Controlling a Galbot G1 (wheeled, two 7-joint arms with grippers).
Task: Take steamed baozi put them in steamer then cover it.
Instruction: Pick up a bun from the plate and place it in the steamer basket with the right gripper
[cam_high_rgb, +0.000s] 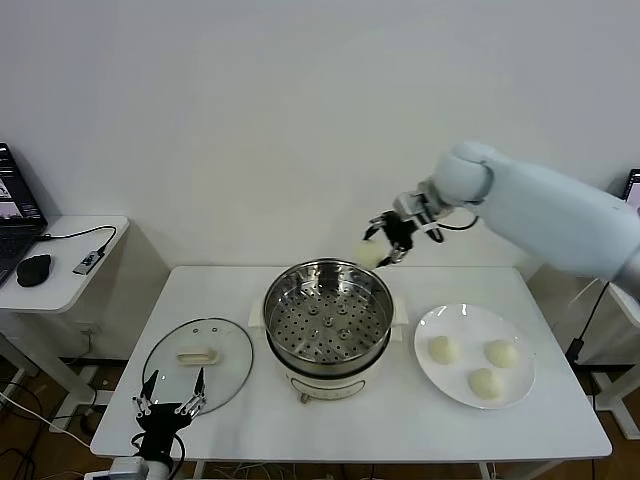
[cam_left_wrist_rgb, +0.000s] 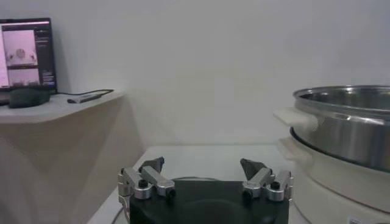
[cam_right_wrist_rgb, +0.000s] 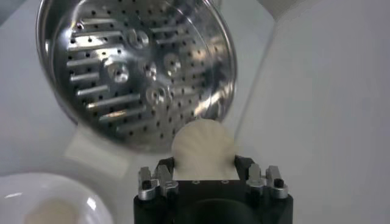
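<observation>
Baozi: three on plate (cam_high_rgb: 430, 372), one (cam_high_rgb: 370, 253) in right end effector (cam_high_rgb: 385, 243).

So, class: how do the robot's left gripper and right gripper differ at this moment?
The right gripper is raised above the far rim of the steamer; the left gripper sits low at the table's near edge, by the cover. The right gripper is shut on a baozi; the left gripper is open and holds nothing. Both have dark bodies.
</observation>
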